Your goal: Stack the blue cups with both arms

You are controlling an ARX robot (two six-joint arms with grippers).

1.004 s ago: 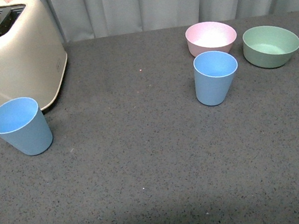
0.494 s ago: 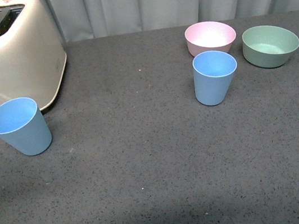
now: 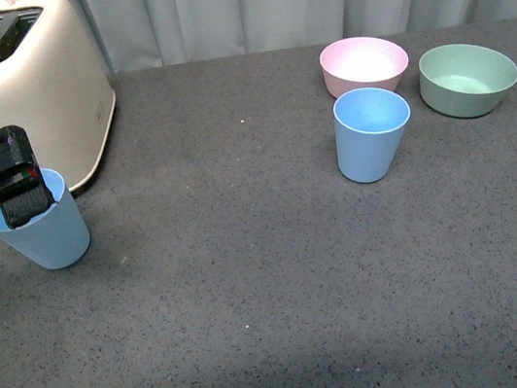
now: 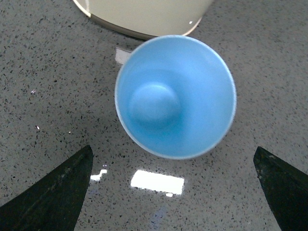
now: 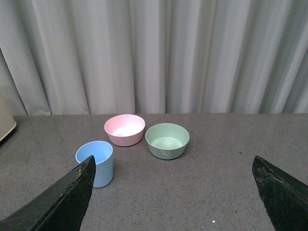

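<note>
Two light blue cups stand upright on the dark grey table. The left cup [image 3: 49,237] is beside the toaster; the right cup [image 3: 370,134] is in front of the pink bowl. My left gripper [image 3: 22,205] hovers over the left cup's mouth, open and empty. In the left wrist view I look down into this cup [image 4: 175,96], with the fingertips [image 4: 53,197] spread wide on either side, not touching it. My right gripper [image 5: 171,199] is open and empty, well back from the right cup [image 5: 95,163], and does not show in the front view.
A cream toaster [image 3: 26,93] stands just behind the left cup. A pink bowl [image 3: 363,61] and a green bowl [image 3: 468,77] sit behind and to the right of the right cup. A grey curtain hangs along the table's far edge.
My left arm has come into the front view from the left and now sits over the left cup. Both cups and the bowls have stayed put.
</note>
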